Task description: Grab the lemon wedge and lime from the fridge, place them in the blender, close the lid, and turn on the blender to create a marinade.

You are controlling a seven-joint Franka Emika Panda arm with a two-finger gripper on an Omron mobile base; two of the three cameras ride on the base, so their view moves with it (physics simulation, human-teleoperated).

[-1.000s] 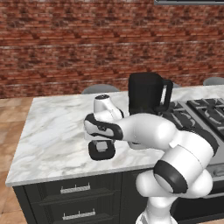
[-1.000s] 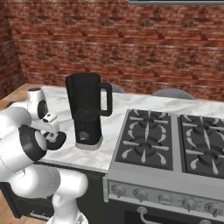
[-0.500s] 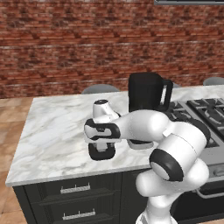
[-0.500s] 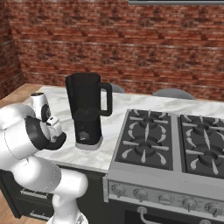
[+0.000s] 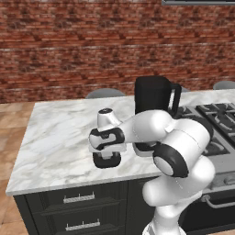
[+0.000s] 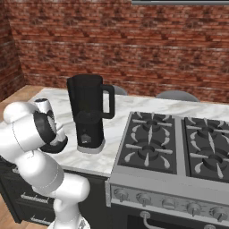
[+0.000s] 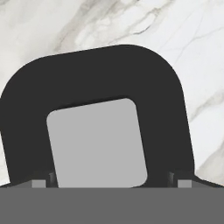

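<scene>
While the lid lies flat on the marble counter, grey square up, fingers spread wide.

- We see our arm bent low over the marble tabletop.
- Our hand presses down toward the black lid lying near the tabletop's front edge.
- The blender stands upright behind the arm, beside the stove.
- Dark drawers sit below.
</scene>
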